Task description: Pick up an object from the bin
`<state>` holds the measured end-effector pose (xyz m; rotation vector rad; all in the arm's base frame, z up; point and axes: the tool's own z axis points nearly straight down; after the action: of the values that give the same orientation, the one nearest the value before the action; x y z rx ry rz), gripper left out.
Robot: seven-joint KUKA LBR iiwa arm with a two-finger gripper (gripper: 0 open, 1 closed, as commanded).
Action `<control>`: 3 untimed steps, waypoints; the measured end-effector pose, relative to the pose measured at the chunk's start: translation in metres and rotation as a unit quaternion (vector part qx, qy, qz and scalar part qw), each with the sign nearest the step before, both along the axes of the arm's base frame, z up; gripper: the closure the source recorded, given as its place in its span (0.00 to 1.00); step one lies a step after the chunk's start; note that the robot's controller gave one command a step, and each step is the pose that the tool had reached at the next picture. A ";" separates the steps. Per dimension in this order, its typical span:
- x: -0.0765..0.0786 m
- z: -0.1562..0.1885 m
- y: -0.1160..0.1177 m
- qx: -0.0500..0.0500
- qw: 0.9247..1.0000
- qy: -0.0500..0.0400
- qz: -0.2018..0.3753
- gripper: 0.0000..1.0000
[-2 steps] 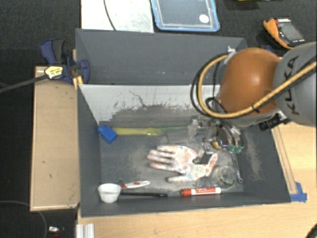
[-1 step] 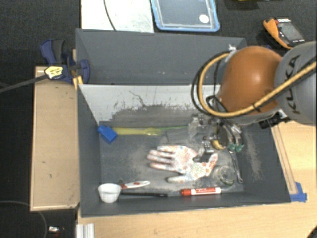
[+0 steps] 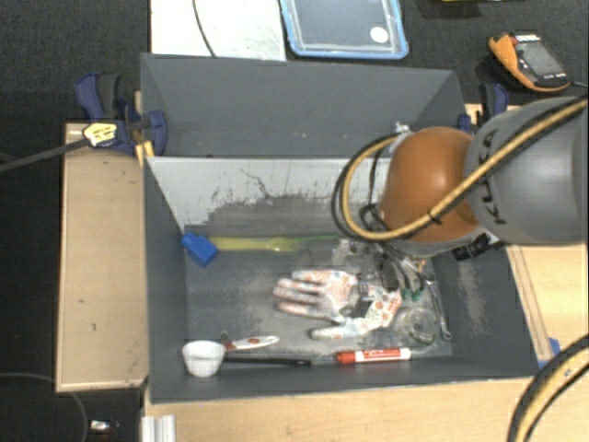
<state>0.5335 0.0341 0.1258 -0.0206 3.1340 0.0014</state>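
My gripper (image 3: 365, 295) hangs below the arm's orange cover, right of the bin's middle. It is low over the wrist end of a pale hand-shaped thing with red and blue speckles (image 3: 308, 290), which lies flat with its fingers pointing left. A red marker (image 3: 373, 355) lies just in front of it, near the bin's front wall. A small clear glass-like thing (image 3: 421, 323) sits to the gripper's right.
A white scoop with a red-marked handle (image 3: 204, 357) and a thin black pen (image 3: 267, 361) lie at the front left. A blue block (image 3: 198, 248) on a yellow-green stick (image 3: 262, 243) lies along the back of the floor. The arm covers the bin's right side.
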 end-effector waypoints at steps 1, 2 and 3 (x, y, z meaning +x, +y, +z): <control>0.004 -0.056 0.009 0.000 1.000 -0.004 0.007 0.00; -0.005 -0.055 0.000 0.001 1.000 -0.001 -0.003 0.00; 0.003 -0.054 0.006 0.001 1.000 -0.006 0.002 0.00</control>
<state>0.5362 0.0397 0.0721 -0.0279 3.1219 0.0043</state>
